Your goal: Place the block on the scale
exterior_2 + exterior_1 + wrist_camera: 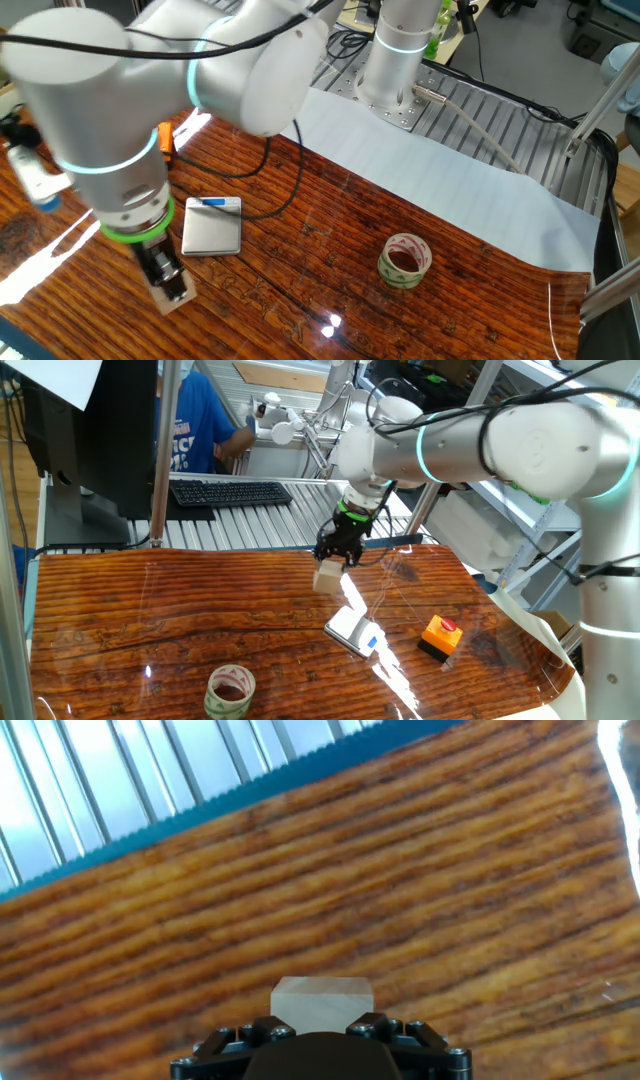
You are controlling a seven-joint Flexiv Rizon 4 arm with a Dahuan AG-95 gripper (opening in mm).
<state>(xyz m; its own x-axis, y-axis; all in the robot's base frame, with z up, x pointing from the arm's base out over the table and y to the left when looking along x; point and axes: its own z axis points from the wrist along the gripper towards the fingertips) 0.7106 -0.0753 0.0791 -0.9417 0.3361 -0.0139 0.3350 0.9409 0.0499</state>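
My gripper (331, 562) is shut on the block (328, 576), a small light tan wooden cube, and holds it just above the wooden table. In the other fixed view the block (172, 292) sits between the black fingers near the table's front left. In the hand view the block (321, 1002) shows right in front of the black jaws, over bare wood. The scale (355, 631) is a thin silver-white plate with a blue mark, lying flat on the table to the right of and nearer than the block. It also shows in the other fixed view (212, 227), a short way behind the gripper.
An orange box with a red button (440, 634) sits right of the scale. A roll of tape (231, 691) stands near the front edge, also in the other fixed view (404, 260). A keyboard (230, 492) and a person are behind the table.
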